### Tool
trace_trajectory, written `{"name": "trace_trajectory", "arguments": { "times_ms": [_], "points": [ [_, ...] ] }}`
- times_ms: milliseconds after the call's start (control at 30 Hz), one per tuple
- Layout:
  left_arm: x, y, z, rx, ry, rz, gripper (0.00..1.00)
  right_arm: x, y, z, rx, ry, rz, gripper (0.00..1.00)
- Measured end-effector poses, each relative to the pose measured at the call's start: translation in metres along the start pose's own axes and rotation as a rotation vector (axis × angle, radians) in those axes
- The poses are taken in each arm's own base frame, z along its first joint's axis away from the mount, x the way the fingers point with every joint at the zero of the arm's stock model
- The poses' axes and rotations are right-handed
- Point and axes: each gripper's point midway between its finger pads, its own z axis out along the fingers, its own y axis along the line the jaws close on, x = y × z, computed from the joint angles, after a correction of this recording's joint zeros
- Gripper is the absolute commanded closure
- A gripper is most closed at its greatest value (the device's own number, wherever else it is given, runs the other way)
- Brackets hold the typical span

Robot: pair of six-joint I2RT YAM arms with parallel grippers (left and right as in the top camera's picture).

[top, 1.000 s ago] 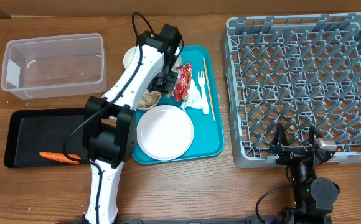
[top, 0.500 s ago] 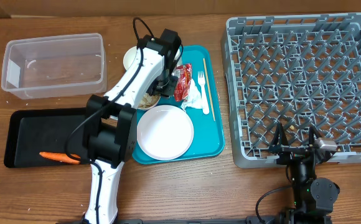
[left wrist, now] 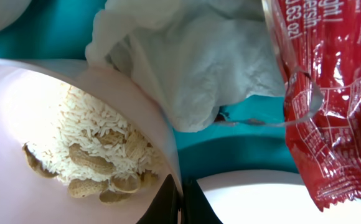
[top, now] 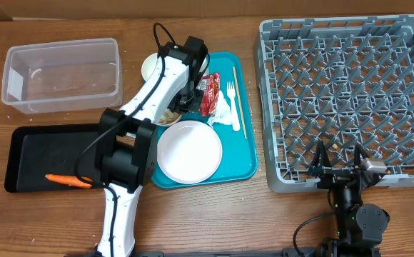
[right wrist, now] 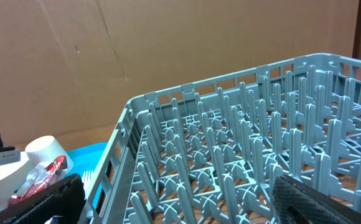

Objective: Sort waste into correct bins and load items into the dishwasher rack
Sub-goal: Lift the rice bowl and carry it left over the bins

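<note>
My left gripper [top: 181, 101] is down on the teal tray, shut on the rim of a small white bowl [left wrist: 18, 112] holding rice and peanut scraps [left wrist: 99, 155]. The jaws [left wrist: 180, 198] pinch the rim. In the overhead view the bowl [top: 168, 115] is partly hidden under the arm. A crumpled white napkin [left wrist: 199, 62] and red snack wrapper [left wrist: 330, 106] lie just beyond it. The round plate [top: 189, 151] sits at the tray's front. Fork [top: 233, 100] and wooden stick [top: 239, 100] lie at the right. My right gripper [top: 339, 171] is open at the grey rack's [top: 350, 93] front edge.
A clear tub [top: 61, 75] stands at the back left. A black tray [top: 36, 143] at the front left holds an orange carrot [top: 68, 180]. A white cup [top: 150, 68] sits at the teal tray's [top: 246, 164] back left corner.
My left wrist has moved slightly down, toward the bowl. The right arm has not moved.
</note>
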Motion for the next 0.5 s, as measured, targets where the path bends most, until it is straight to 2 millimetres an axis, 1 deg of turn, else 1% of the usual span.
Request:
{"name": "trace_trajectory", "arguments": {
  "times_ms": [67,233,267,333,367,400,500],
  "points": [
    [0.001,0.000,-0.004,0.000,0.004,0.001,0.96,0.000,0.000,0.000,0.000,0.000,0.000,0.00],
    [-0.007,0.000,-0.029,0.008,-0.025,-0.014,0.96,0.000,0.000,0.000,0.000,0.000,0.000,0.00],
    [-0.010,0.001,-0.038,0.011,-0.039,-0.023,0.96,0.000,0.000,0.000,0.000,0.000,0.000,0.00],
    [-0.019,0.001,-0.064,0.019,-0.092,-0.041,0.96,0.000,0.000,0.000,0.000,0.000,0.000,0.00],
    [-0.022,0.001,-0.069,0.021,-0.104,-0.045,0.96,0.000,0.000,0.000,0.000,0.000,0.000,0.00],
    [-0.024,0.002,-0.082,0.028,-0.124,-0.053,0.96,0.000,0.000,0.000,0.000,0.000,0.000,0.00],
    [-0.031,0.006,-0.113,0.055,-0.188,-0.079,0.96,0.000,0.000,0.000,0.000,0.000,0.000,0.00]
  ]
}}
